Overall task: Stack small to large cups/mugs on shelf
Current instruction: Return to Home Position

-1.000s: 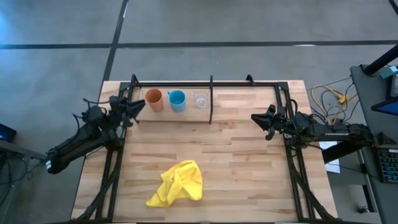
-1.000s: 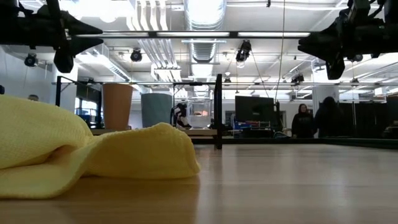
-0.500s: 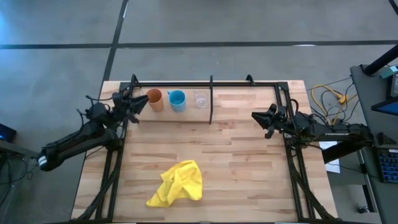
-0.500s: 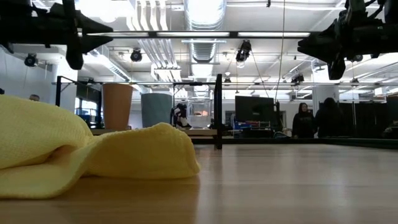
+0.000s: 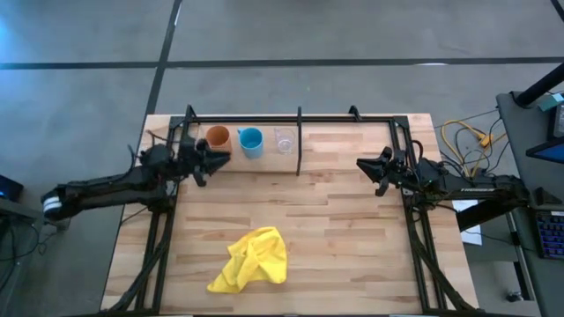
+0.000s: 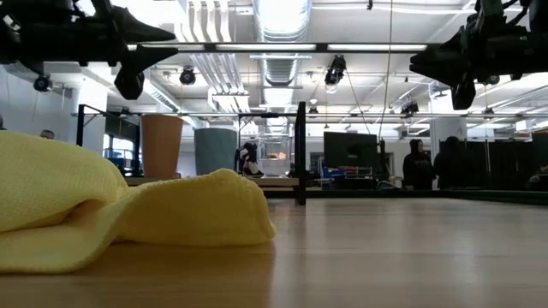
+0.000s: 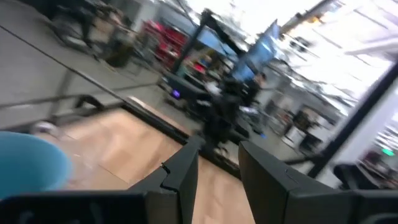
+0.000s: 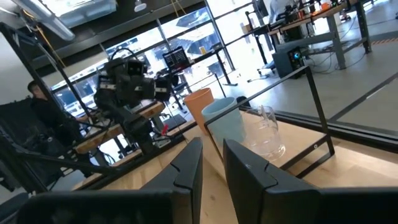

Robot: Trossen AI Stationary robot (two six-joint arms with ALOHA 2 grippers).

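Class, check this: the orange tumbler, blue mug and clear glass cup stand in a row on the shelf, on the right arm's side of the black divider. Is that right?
Not quite. The high view shows the orange tumbler, blue mug and clear glass cup in a row on the shelf, but on the left arm's side of the black divider, not the right.

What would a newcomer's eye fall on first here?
Probably the crumpled yellow cloth on the near side of the table, the brightest thing in view. Next, the row on the shelf: orange tumbler, blue mug, clear glass cup. The left gripper hovers just in front of the tumbler; the right gripper waits at the table's right edge.
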